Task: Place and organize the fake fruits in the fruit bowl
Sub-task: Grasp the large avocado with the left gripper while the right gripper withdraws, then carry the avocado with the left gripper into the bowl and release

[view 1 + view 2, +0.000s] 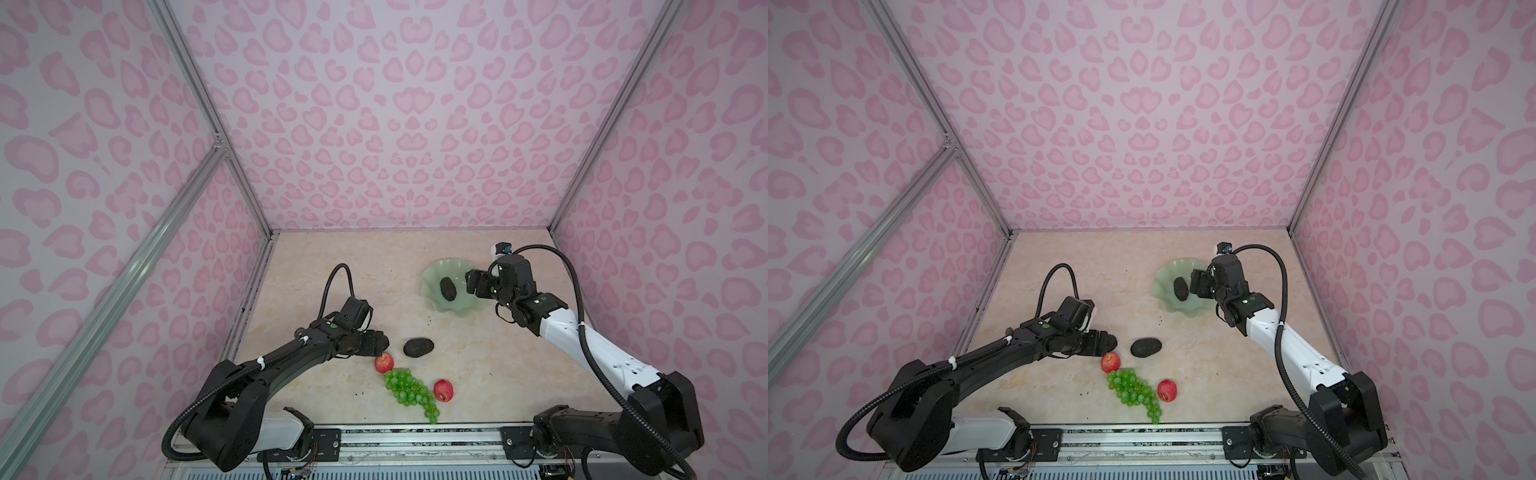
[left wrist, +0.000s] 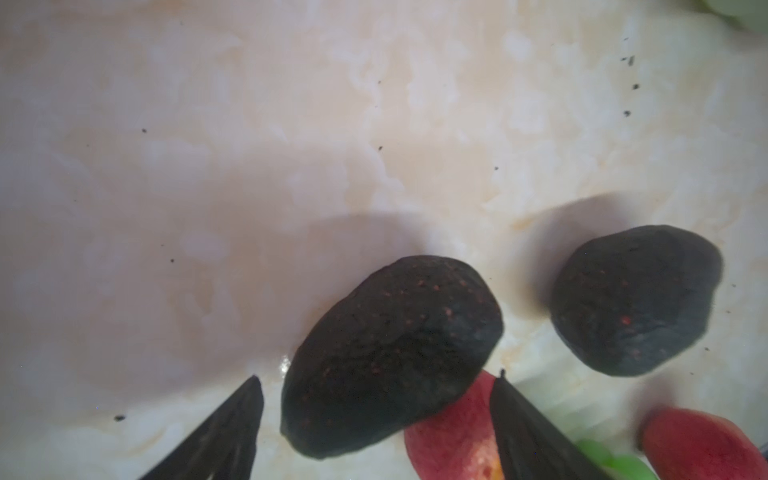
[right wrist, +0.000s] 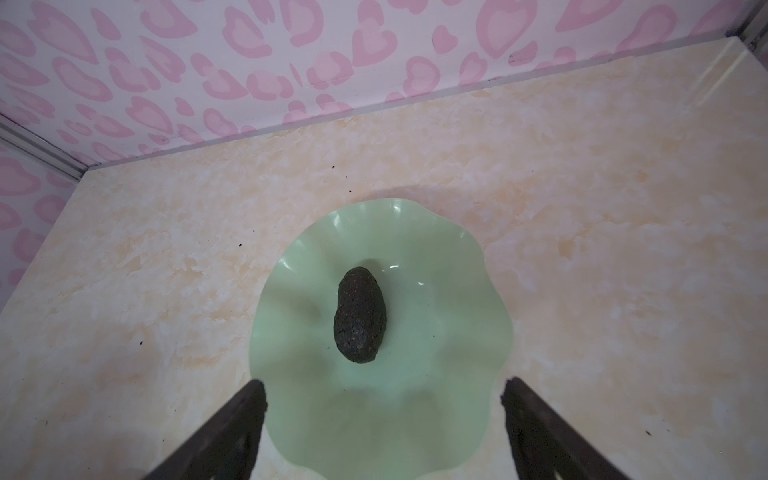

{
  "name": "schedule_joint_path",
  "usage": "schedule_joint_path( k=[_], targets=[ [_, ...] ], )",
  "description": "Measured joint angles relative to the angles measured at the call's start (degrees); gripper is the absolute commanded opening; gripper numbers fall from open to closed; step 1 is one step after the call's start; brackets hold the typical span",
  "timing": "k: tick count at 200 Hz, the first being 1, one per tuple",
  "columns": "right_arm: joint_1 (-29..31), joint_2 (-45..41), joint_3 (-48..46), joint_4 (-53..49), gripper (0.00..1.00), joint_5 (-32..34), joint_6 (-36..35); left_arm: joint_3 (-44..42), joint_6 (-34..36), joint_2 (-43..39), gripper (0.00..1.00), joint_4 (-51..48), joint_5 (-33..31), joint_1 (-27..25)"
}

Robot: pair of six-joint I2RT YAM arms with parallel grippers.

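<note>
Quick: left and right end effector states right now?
Left end effector: open, straddling an avocado, not clamped on it.
Right end effector: open, empty, above the bowl.

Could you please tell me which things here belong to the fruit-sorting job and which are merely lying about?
Part of the job:
- bowl
- avocado in the bowl
- loose avocado on the table
- third avocado, between the fingers of the open left gripper
- left apple
- right apple
- grapes

Just lying about:
- dark crumbs scattered on the table
</note>
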Motion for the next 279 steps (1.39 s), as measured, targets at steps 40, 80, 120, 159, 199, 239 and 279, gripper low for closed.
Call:
schedule_joint_path(
  k=[40, 80, 120, 159, 199, 239, 279],
  targets=[
    [-0.8, -1.3, -0.6, 0.2, 0.89, 0.2, 0.0, 1.9, -2.0, 4.7, 0.65, 0.3, -1.0, 0.0],
    [-1.9, -2.2, -2.3, 0.4, 0.89, 0.2, 0.0, 4.8, -2.3, 5.6, 0.52, 0.4, -1.8, 0.0],
    [-3.3, -2.8, -3.9, 0.6, 0.88, -0.1, 0.2, 8.9, -0.7, 3.7, 0.49, -0.4, -1.9, -0.1],
    [-4.3, -4.0, -4.5, 0.6, 0.88, -0.9, 0.4, 10.5, 0.6, 6.0, 0.69, -1.2, -2.0, -0.1],
    [-5.0, -5.1, -4.7, 0.6, 0.88, -0.9, 0.3, 10.8, 0.6, 9.6, 0.76, -2.8, -2.4, -0.2],
    [-5.5, -6.1, -5.6, 0.6, 0.88, -1.1, 0.3, 13.0, 0.4, 13.2, 0.6, -2.5, -2.3, -0.4],
    [-5.6, -6.6, -6.5, 0.5, 0.89, -1.2, 0.3, 15.5, 0.6, 14.2, 0.49, -1.5, -2.3, -1.0]
  ],
)
